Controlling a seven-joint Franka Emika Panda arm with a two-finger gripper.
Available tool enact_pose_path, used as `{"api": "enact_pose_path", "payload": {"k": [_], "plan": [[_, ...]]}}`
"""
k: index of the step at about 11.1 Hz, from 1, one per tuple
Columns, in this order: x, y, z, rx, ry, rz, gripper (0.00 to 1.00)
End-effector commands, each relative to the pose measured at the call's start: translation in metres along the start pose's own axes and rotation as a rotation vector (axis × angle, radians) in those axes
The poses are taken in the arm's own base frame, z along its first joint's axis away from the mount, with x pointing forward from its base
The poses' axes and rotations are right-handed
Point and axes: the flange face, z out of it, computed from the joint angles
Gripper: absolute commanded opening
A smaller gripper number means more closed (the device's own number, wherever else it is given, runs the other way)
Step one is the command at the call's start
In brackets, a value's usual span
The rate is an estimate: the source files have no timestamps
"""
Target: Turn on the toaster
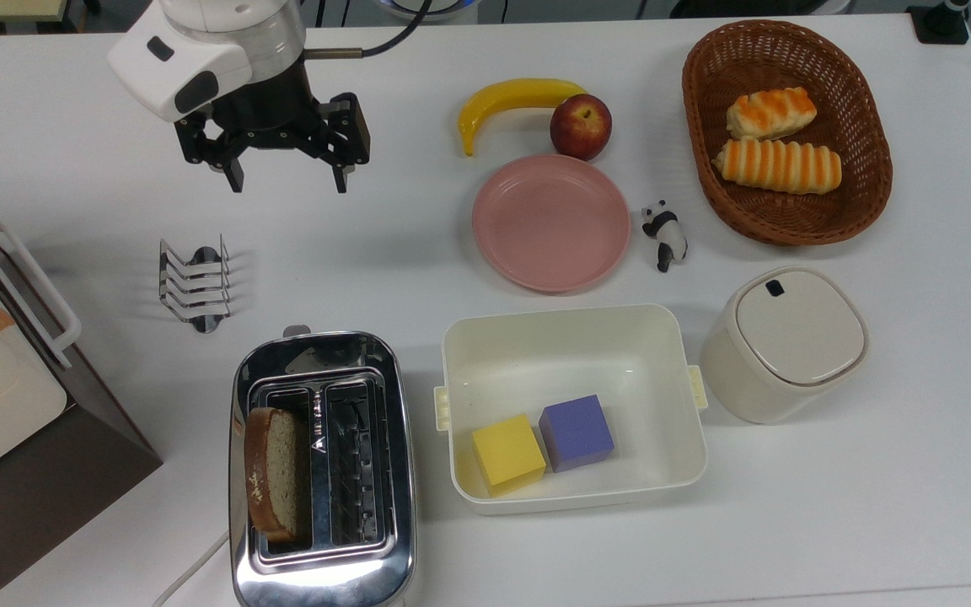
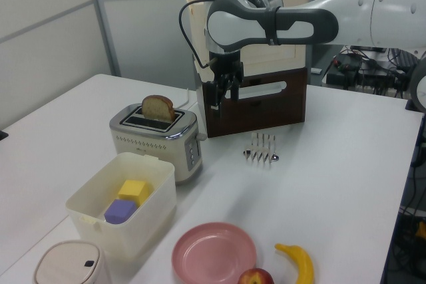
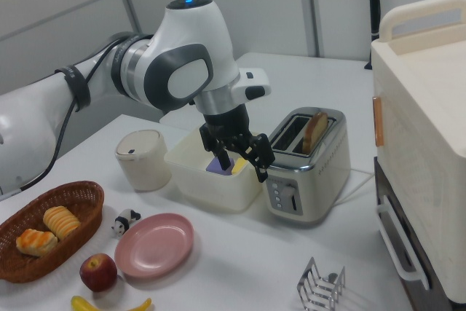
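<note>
Shiny rounded chrome toaster [image 1: 321, 472] with bread slice [image 1: 275, 475]; wide-spread hand [image 1: 287, 179] above table.

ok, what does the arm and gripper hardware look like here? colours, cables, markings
The arm has glossy white rounded shells with dark grey joint panels and a black band. A blue light glows on top of the joint cap. A black cable loops along the arm in the left view. The wrist ends in a white block. The gripper is black, with open linkage bars and two slim black fingers.

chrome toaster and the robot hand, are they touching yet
Apart. In the top view bare white table separates the open black hand from the shiny chrome two-slot toaster.
</note>
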Motion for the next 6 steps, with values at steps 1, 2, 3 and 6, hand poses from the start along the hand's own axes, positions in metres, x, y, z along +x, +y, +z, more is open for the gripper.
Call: {"api": "enact_pose_path", "payload": {"k": [1, 2, 3, 6], "plan": [[-0.0125, 0.0058, -0.0078, -0.01, -0.021, -0.022, 1.0], [-0.013, 0.008, -0.0076, -0.012, -0.023, -0.02, 1.0], [-0.0143, 0.0079, -0.006, -0.011, -0.035, -0.02, 1.0], [-0.0147, 0.0067, -0.0062, -0.007, -0.039, -0.017, 1.0]]}}
